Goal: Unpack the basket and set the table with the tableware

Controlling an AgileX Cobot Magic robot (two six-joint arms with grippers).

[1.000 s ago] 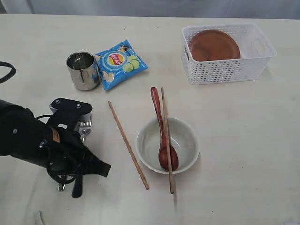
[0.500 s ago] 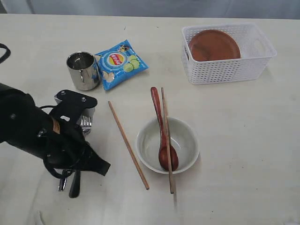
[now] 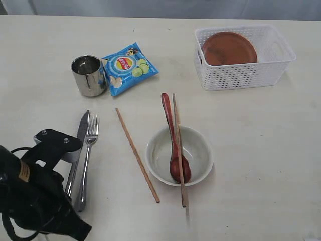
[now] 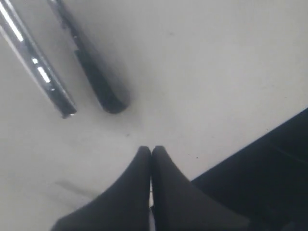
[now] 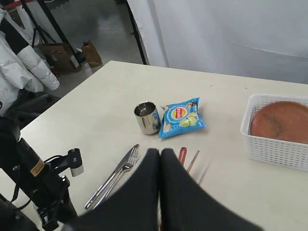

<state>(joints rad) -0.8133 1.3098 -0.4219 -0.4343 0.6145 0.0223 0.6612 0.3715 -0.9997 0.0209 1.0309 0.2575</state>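
White perforated plastic basket stands on the pale cream table, right side, round brown plate inside. Left gripper and right gripper are pressed together, empty. A shallow pinch on the plate's rim could slip, or drag the light basket

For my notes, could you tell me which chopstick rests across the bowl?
The chopstick beside the spoon crosses the bowl; the other chopstick lies flat on the table.
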